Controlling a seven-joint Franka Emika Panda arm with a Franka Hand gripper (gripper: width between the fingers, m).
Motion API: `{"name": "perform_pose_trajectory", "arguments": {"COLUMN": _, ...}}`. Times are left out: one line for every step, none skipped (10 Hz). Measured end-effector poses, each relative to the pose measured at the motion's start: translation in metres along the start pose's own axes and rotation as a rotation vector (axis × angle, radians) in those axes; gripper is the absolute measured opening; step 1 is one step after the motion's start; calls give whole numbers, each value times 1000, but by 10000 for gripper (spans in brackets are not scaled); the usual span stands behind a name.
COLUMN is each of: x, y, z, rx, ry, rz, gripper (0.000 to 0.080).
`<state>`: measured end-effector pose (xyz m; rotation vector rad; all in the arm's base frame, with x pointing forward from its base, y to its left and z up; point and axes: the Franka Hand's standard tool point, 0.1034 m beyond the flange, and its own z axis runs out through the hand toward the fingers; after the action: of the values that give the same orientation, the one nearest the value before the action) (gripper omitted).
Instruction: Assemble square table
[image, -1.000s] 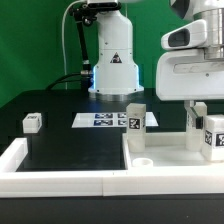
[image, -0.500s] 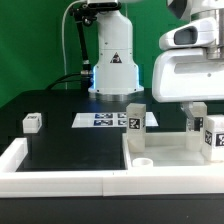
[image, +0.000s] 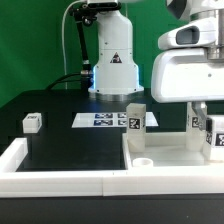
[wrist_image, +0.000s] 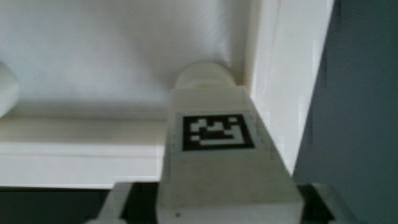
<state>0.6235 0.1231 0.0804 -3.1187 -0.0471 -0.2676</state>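
tabletop slab: lies flat on the exterior view's right, inside the border wall; near corner socket empty, no leg seated in it.
leg block: upright at the slab's near edge, exterior view's right, tag facing the camera; in the wrist view it runs straight out between the jaws.
gripper: straddles that leg block, jaws close along its sides; cannot tell whether they are clamped on it yet.
just changed: jaws drew in from wide open toward the leg block, and the hand sits at the same height as a second ago.
meaning: looks like the grasp step for this leg; it already stands at its slab corner, being gripped again to screw it in.
unchanged: second leg block upright by the slab's far corner, third leg block on the black table, marker board flat behind.
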Motion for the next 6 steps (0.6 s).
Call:
{"name": "perform_pose_trajectory", "arguments": {"x": 0, "y": 0, "z": 0, "rx": 0, "ry": 0, "rz": 19, "gripper": 290}}
{"name": "perform_pose_trajectory", "arguments": {"x": 0, "y": 0, "z": 0, "rx": 0, "ry": 0, "rz": 19, "gripper": 290}}
{"name": "perform_pose_trajectory", "arguments": {"x": 0, "y": 1, "z": 0, "rx": 4, "ry": 0, "rz": 108, "gripper": 290}}
{"name": "perform_pose_trajectory", "arguments": {"x": 0, "y": 2, "z": 0, "rx": 4, "ry": -1, "rz": 232, "gripper": 290}}
{"name": "perform_pose_trajectory", "arguments": {"x": 0, "y": 3, "z": 1, "rx": 2, "ry": -1, "rz": 369, "gripper": 290}}
{"name": "perform_pose_trajectory", "arguments": {"x": 0, "y": 5, "z": 1, "rx": 0, "ry": -2, "rz": 503, "gripper": 290}}
